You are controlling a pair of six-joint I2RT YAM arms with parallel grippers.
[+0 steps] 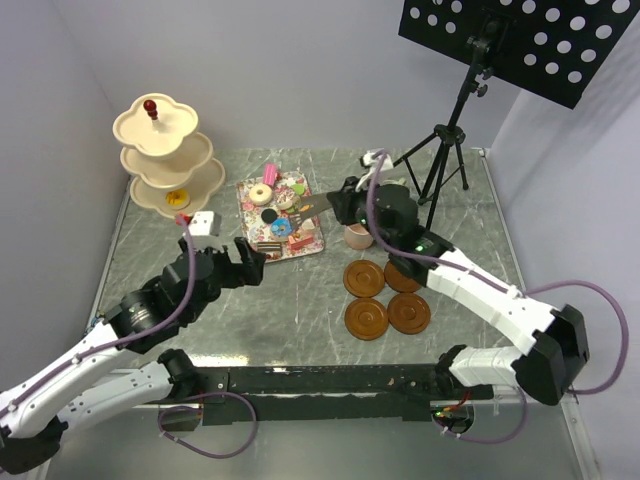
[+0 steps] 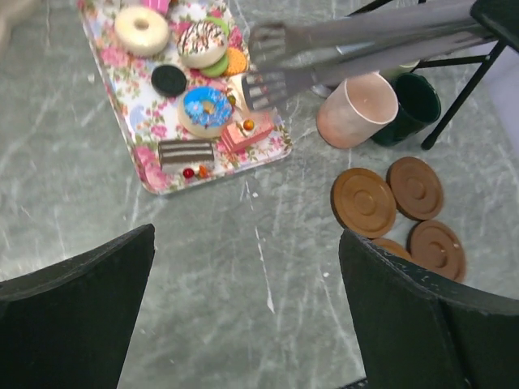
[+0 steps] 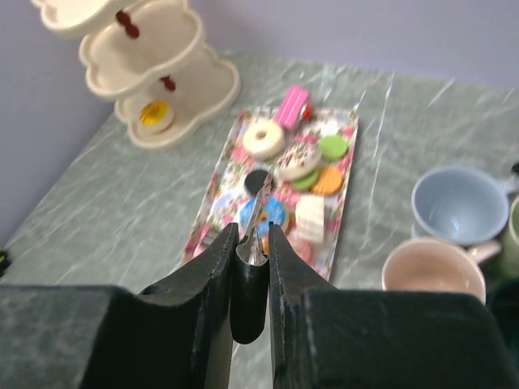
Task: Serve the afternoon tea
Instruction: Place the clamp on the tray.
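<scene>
My right gripper [image 3: 251,235] is shut on the handle of the metal tongs [image 3: 258,212], whose tips hang over the toy cakes [image 3: 296,160] on the floral tray [image 1: 313,243]. From above, that gripper [image 1: 343,206] sits just right of the tray. My left gripper [image 2: 247,308] is open and empty above bare table in front of the tray. A pink mug [image 2: 357,109] and a dark green mug [image 2: 418,101] stand right of the tray, and a light blue mug [image 3: 458,207] behind them. Several brown saucers [image 1: 366,318] lie nearer. The cream stand [image 1: 160,150] holds a yellow cake [image 3: 154,113] on its bottom tier.
A black tripod [image 1: 445,150] with a perforated board [image 1: 520,35] stands at the back right, close behind the mugs. A light green mug [image 3: 512,231] shows at the right edge of the right wrist view. Walls close in the table at the back and left.
</scene>
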